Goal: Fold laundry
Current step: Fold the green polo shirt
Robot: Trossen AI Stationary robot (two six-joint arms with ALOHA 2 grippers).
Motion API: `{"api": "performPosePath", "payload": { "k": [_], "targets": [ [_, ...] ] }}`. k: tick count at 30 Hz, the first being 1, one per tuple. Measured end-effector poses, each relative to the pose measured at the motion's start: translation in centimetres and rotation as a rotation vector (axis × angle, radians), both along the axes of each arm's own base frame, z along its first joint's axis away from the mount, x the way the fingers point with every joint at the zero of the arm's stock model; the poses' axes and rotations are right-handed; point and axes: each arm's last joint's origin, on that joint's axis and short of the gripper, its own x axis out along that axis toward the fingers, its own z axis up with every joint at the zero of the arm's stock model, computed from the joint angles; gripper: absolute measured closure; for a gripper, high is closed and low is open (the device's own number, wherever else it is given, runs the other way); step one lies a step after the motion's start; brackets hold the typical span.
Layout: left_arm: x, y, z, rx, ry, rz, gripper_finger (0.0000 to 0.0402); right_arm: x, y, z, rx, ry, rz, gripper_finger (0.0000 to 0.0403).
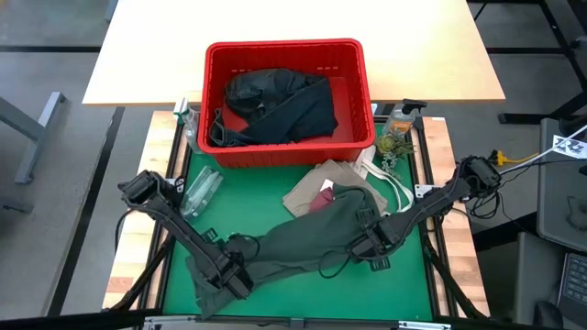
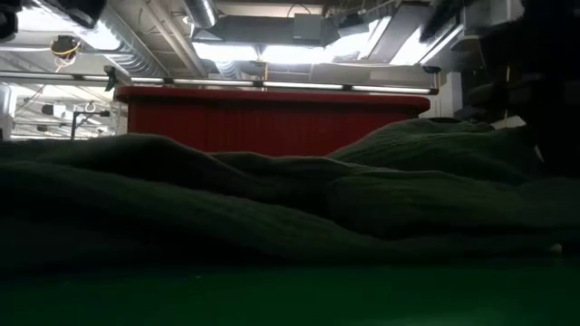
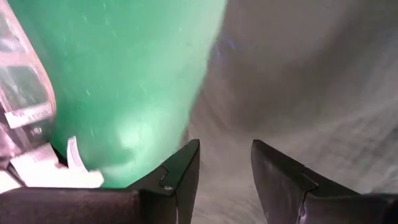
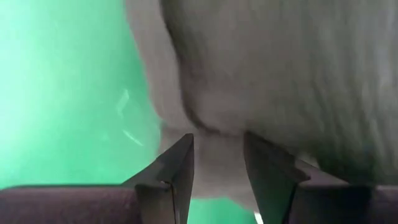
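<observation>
An olive-green shirt (image 1: 293, 247) lies bunched in a slanting band across the green mat (image 1: 248, 197), and fills the low view (image 2: 290, 208). My left gripper (image 1: 234, 275) is at the shirt's near-left end. My right gripper (image 1: 374, 246) is at its right edge. Both are open over the cloth. A tan top (image 1: 316, 179) and a maroon piece (image 1: 323, 200) lie flat on the mat, partly under the shirt's far end. Black garments (image 1: 275, 105) lie heaped in the red basket (image 1: 284, 44). My left gripper (image 3: 225, 155) has the shirt's cloth (image 3: 227, 134) between its two fingers, close to the edge that borders the mat, coming from above. One layer or several, I cannot tell. The cloth around it lies on the mat. My right gripper (image 4: 217, 149) is open over a puckered fold of the shirt (image 4: 214, 134) at its right edge, coming from above and from the right. The cloth is seen through the gap, and green mat shows beneath the fold.
The red basket stands at the mat's far edge (image 2: 272, 118). A clear plastic bottle (image 1: 200, 191) lies on the mat's left side, also showing in the left wrist view (image 3: 22, 93). A spray bottle (image 1: 401, 117) and white cords (image 1: 396, 188) sit at the far right.
</observation>
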Motion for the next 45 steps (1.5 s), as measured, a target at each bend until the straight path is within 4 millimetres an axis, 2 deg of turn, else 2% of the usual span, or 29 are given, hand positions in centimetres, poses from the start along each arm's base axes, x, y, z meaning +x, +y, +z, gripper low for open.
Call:
{"api": "performPosePath", "payload": {
  "k": [4, 9, 16, 20, 26, 33, 40, 45],
  "targets": [
    [0.0, 0.0, 0.0, -0.087, 0.073, -0.018, 0.0263, -1.0, -0.5, 0.1, -0.001, 0.134, -0.011, 0.0262],
    [0.0, -0.7, -0.1, -0.127, 0.048, -0.039, 0.0263, -1.3, -0.6, 2.5, -0.031, 0.179, -0.009, 0.0262],
    [1.0, -2.8, -0.2, -0.194, -0.185, -0.087, 0.0263, -0.2, -0.7, 6.9, -0.135, -0.040, 0.024, 0.0262],
    [1.5, -3.7, -0.1, -0.189, -0.319, -0.107, 0.0263, 0.9, -1.2, 7.8, -0.243, -0.193, 0.003, 0.0262],
    [1.4, -4.1, -0.4, -0.112, -0.397, -0.091, 0.0263, 2.8, -3.9, 7.5, -0.259, -0.222, -0.073, 0.0262],
    [1.0, -5.7, -3.2, -0.129, -0.303, -0.107, 0.0263, 4.6, -7.1, 6.4, -0.239, -0.223, -0.177, 0.0262],
    [0.7, -6.2, -4.0, -0.155, -0.254, -0.114, 0.0263, 3.9, -9.4, 2.7, -0.211, -0.136, -0.195, 0.0262],
    [0.5, -6.0, -4.0, -0.135, -0.240, -0.106, 0.0281, 3.2, -10.1, 1.5, -0.204, -0.087, -0.214, 0.0262]
  ]
}}
